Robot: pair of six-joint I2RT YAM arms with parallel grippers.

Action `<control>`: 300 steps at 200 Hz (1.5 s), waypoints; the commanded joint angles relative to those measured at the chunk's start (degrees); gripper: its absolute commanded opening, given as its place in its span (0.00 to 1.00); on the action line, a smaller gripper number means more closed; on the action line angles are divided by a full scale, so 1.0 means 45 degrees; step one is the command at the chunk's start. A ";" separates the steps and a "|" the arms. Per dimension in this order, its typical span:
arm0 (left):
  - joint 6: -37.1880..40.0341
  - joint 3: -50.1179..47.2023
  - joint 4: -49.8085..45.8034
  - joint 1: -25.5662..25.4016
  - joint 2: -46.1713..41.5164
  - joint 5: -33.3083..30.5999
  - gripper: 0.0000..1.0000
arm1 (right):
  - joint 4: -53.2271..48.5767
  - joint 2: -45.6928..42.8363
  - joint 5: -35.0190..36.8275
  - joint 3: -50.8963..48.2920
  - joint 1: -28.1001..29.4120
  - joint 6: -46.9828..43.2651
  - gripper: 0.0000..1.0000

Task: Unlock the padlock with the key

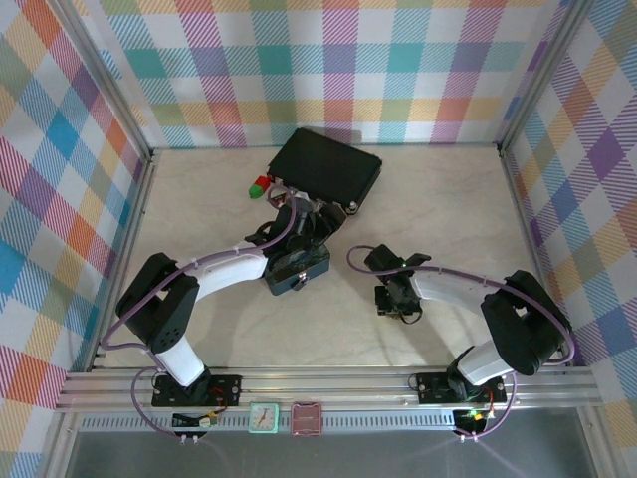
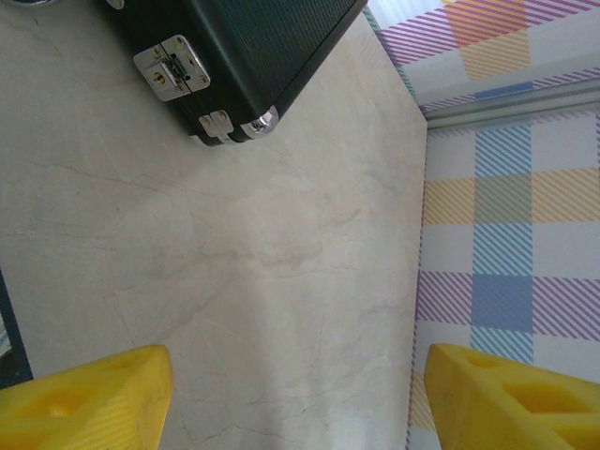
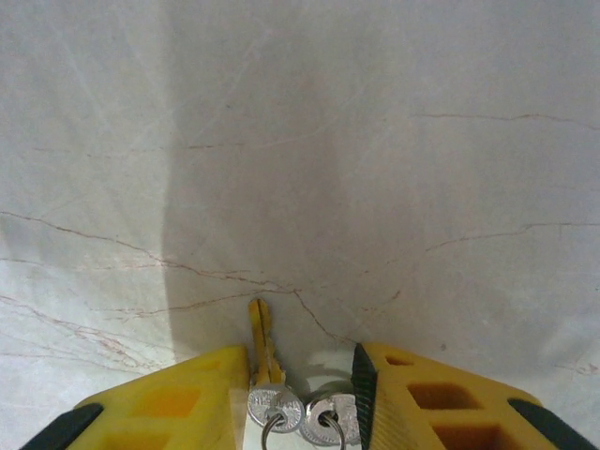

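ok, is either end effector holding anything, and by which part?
Left end effector: open, empty. Right end effector brackets the small metal key at its round silvery head; clamped or not, cannot tell.

Top ext cam: fixed high, above & behind arm bases (bases at btm edge), looks down & fwd over whole table point(image 1: 448, 199), far enough to take in 3 plaid walls point(image 1: 328, 70) plus black case point(image 1: 328, 164) at the back. L wrist cam: sits on left gripper point(image 2: 300, 366), looks slantwise, well off straight down, past its yellow tips in btm corners, mid-range; shares w/ top view the case's latched corner, bare tabletop & a plaid wall. R wrist cam: on right gripper point(image 3: 300, 361), v. close to tabletop, tips at btm edge; shares the marble surface w/ the other 2 views.
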 commanded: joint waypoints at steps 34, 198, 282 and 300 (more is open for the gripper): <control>0.0090 -0.0190 -0.0010 0.0167 -0.0383 0.0077 0.72 | -0.0763 -0.0727 -0.0318 -0.0633 0.0547 0.0580 0.40; -0.0498 -0.0432 0.0648 0.0168 -0.0482 0.0632 0.72 | 0.1606 -0.2076 -0.2395 -0.0124 -0.2418 -0.2771 0.00; -0.1314 -0.0211 0.2142 -0.0429 -0.0049 0.1572 0.70 | 0.3344 -0.3090 -0.6069 0.1232 -0.3855 -0.5778 0.00; -0.1465 -0.0071 0.2211 -0.0668 0.0230 0.1680 0.70 | 0.4071 -0.3153 -0.6381 0.1199 -0.3875 -0.5783 0.00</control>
